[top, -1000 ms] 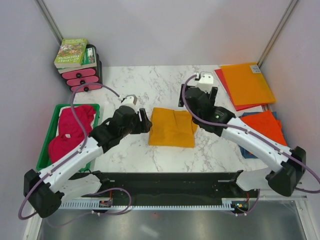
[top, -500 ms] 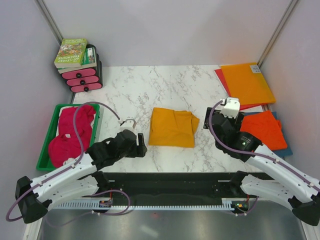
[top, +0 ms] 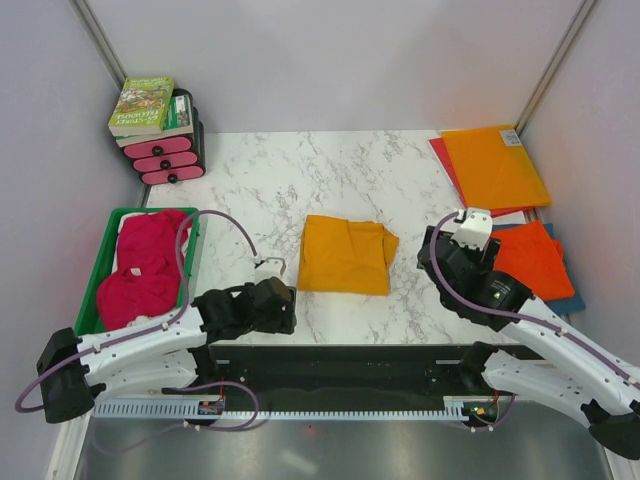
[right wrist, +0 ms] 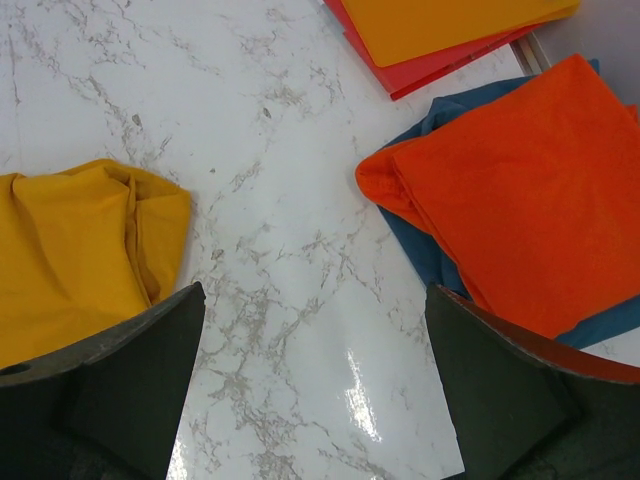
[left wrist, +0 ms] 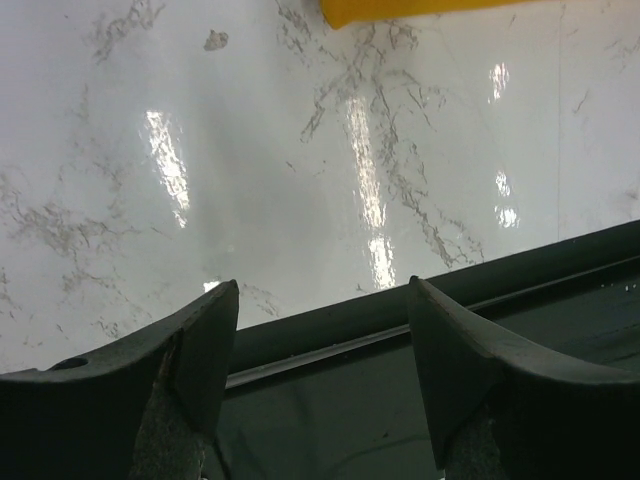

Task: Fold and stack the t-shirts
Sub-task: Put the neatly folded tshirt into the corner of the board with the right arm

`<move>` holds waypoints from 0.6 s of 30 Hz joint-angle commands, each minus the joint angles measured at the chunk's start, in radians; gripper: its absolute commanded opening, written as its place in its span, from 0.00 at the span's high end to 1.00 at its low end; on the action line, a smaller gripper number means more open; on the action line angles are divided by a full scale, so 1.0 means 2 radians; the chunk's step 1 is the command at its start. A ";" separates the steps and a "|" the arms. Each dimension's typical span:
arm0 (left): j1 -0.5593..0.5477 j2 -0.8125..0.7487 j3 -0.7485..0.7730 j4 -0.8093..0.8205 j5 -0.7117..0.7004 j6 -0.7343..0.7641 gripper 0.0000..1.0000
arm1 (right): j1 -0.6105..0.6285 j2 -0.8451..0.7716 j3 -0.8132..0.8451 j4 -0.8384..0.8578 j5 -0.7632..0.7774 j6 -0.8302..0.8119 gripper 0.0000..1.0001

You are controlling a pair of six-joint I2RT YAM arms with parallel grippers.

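Golden-orange t-shirt point(top: 346, 255) lies folded into a rough rectangle at the middle of the marble desk point(top: 330, 170), flat, with nothing touching it. The left claw point(left wrist: 322, 290) sits low at the near desk edge, left of and nearer than that shirt. Its jaws are spread fairly wide with nothing between them, and only bare marble and the black front rail point(left wrist: 500, 300) show through the gap. In the left wrist view a sliver of the golden-orange cloth is at the top edge, well apart from the fingertips. The right claw point(right wrist: 312, 295) is over the desk between the golden-orange shirt and the right-hand pile, spread fully wide and empty, with bare marble under the gap. Right-hand pile: a red-orange t-shirt point(top: 528, 258) lies folded on top of a blue t-shirt point(right wrist: 445, 112), the blue peeking out along its edges, near the right desk edge. The right claw is close beside this pile but not touching it. Magenta-pink t-shirts point(top: 140, 270) are bunched up, unfolded, in a green tray point(top: 152, 212) at the left desk edge. I cannot tell how many are in the heap. At back right a stiff orange sheet point(top: 493, 165) lies on a red sheet point(top: 445, 160), just behind the red-orange shirt. In the back left corner is a pink drawer unit point(top: 165, 155) with books point(top: 145, 105) stacked on top.
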 commanded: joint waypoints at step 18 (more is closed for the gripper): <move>-0.096 0.065 0.065 -0.009 -0.066 -0.049 0.24 | -0.191 0.082 -0.155 0.576 0.023 -0.265 0.02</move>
